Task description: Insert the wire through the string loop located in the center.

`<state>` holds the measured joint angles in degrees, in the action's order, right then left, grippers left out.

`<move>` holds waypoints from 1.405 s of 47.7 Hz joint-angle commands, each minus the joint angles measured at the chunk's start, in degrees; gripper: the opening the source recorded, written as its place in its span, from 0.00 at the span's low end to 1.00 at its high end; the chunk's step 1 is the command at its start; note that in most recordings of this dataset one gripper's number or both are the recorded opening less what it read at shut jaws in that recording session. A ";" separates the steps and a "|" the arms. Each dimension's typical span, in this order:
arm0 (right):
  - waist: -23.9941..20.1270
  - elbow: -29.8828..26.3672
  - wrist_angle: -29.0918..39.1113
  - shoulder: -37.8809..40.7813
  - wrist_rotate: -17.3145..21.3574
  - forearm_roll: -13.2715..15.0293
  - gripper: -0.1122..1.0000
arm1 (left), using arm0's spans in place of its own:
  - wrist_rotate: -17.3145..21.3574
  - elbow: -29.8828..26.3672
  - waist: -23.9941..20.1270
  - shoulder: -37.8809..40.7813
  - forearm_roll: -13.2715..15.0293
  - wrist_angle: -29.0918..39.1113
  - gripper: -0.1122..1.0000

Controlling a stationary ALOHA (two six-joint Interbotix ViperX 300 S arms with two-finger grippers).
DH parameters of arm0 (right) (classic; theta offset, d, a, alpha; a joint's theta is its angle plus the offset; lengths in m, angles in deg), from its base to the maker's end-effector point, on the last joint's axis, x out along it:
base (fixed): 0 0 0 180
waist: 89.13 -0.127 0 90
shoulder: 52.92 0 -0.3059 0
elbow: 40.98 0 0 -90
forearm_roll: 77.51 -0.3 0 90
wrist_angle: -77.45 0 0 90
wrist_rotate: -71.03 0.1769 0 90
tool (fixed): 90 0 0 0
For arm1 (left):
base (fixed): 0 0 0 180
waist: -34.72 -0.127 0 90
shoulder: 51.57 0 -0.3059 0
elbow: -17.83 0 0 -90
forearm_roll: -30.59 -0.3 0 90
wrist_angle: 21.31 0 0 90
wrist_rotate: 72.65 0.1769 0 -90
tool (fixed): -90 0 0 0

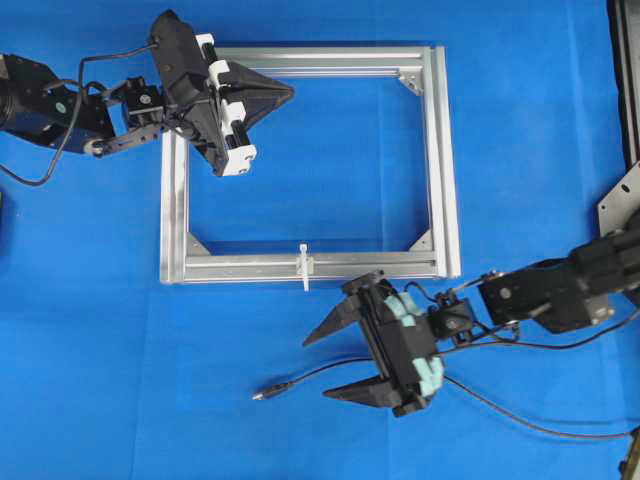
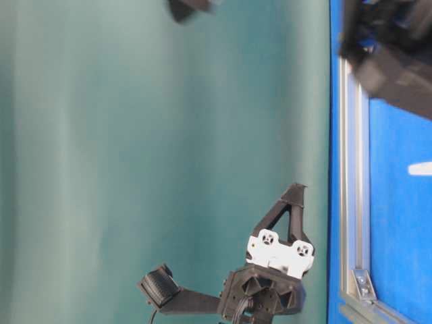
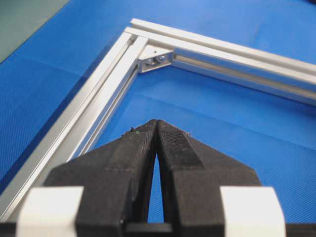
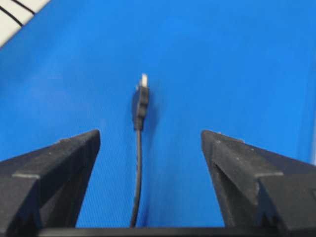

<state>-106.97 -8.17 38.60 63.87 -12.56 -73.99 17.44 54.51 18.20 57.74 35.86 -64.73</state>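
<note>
Two tools work over the blue worktop [image 1: 90, 330]. The right tool [image 1: 322, 365] stands spread wide and grasps nothing; the wire [image 4: 138, 163] lies on the worktop between its fingers, plug pointing away beyond the fingertips. Just past that tool, the string loop [image 1: 304, 266] sits on the near bar of the aluminium frame [image 1: 440, 160]. The left tool [image 3: 157, 122] is clenched empty above the frame's far left corner.

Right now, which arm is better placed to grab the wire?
Right: its open gripper straddles the wire. The left gripper is shut, hovering at the frame's far corner.
</note>
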 commanded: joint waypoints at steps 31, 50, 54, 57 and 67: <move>-0.88 -4.39 -1.67 5.71 0.53 -2.29 0.72 | 0.09 0.44 -0.09 -1.93 -0.18 -0.26 0.10; -0.97 -4.57 0.26 6.24 0.44 -2.20 0.17 | 0.09 0.53 -0.09 -1.93 -0.18 -0.26 0.10; -0.97 -4.48 0.18 6.24 0.44 -2.29 0.09 | 0.09 0.53 -0.09 -1.93 -0.18 -0.26 0.10; -0.97 -4.39 0.18 6.24 0.44 -2.20 0.07 | 0.00 0.53 -0.09 -1.93 -0.18 -0.26 0.10; -0.97 -4.57 0.18 6.24 0.44 -2.20 0.07 | -0.09 0.62 -0.09 -1.93 -0.18 -0.26 0.10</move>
<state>-107.68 -11.95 39.13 70.99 -12.12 -76.10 17.44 55.56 18.20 57.74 35.86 -64.64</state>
